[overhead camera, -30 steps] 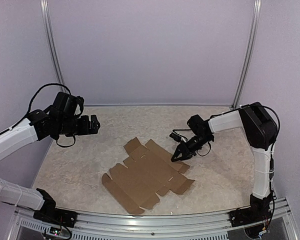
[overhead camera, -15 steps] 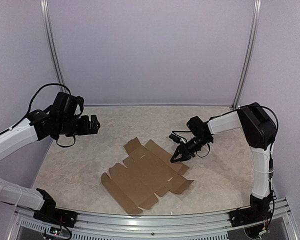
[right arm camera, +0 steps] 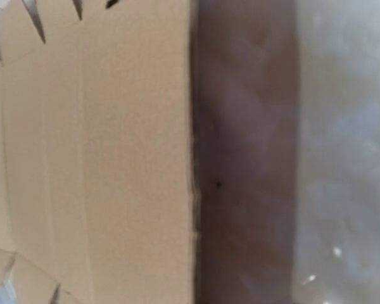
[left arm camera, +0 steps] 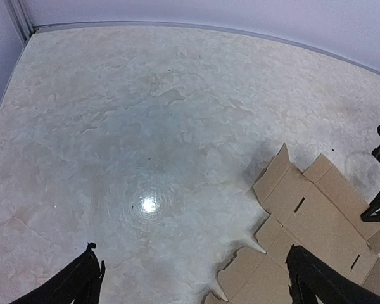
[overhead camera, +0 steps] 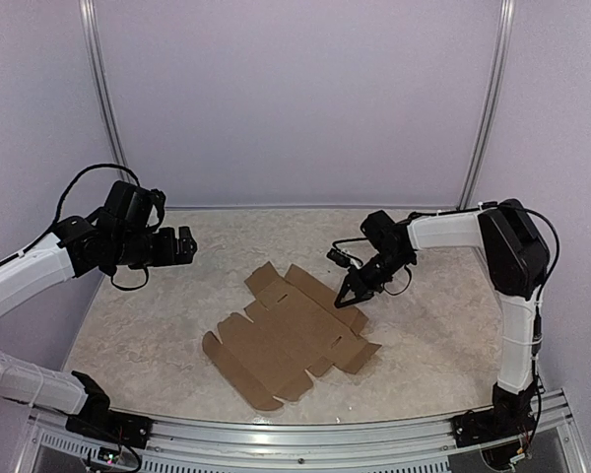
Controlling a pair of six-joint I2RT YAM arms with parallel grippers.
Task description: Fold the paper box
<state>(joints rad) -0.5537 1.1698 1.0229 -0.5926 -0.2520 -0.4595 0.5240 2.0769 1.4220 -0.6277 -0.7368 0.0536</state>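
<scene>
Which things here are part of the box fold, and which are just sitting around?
In the job: paper box, flat and unfolded; right pincer, shut on one edge of it.
Not in the job: left pincer, open, held off to the side; table; frame posts.

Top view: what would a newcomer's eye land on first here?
The flat brown cardboard sheet, unfolded, lies in the middle of the table with its tabs and flaps spread out. Next comes the right pincer, shut, tip down at the sheet's far right edge; whether it pinches that edge is unclear. The left pincer hangs open above the table's left side, apart from the sheet.
</scene>
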